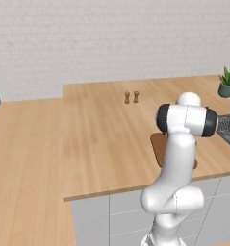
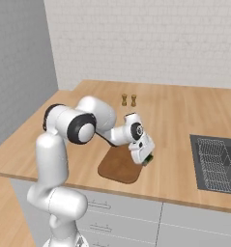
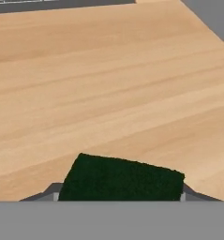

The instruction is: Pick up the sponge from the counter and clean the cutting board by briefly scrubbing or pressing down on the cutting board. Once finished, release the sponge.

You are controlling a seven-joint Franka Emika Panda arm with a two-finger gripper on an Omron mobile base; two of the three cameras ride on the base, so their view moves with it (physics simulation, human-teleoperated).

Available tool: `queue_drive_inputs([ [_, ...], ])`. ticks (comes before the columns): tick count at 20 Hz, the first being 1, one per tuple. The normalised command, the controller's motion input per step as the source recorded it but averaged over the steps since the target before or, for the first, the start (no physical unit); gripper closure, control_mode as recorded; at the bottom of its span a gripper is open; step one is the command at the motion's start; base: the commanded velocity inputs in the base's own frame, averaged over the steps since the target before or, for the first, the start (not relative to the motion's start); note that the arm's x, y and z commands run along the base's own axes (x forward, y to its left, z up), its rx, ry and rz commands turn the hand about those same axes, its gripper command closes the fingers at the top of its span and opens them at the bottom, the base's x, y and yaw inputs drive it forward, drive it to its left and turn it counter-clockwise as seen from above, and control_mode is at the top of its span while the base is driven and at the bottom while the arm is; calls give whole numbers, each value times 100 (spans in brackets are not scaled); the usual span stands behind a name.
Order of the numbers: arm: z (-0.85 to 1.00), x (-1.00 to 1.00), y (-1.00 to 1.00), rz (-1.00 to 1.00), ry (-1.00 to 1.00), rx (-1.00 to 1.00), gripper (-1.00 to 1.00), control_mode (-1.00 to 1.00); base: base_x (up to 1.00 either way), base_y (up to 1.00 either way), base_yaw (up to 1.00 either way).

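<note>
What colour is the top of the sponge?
Dark green; the sponge shows best in the hand view.

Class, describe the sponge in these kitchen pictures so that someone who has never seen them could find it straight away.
Start at the long light wood counter and find the reddish-brown cutting board near its front edge. At the board's right side, the gripper holds the sponge: a small block, dark green on top, unlike the two brown shakers farther back.

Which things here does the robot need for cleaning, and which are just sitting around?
Needed for the job:
- sponge, held in the gripper
- cutting board
- counter

Just sitting around:
- two brown shakers
- potted plant
- sink with its wire rack
</note>
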Motion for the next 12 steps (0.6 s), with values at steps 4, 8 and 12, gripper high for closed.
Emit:
queue_drive_inputs([
  [4, -39, -87, -21, -1, 15, 0, 100, -100, 0, 0, 0],
  [8, -38, -97, -20, 0, 17, 0, 100, -100, 0, 0, 0],
  [12, -32, -100, -11, 0, 14, 0, 100, -100, 0, 0, 0],
])
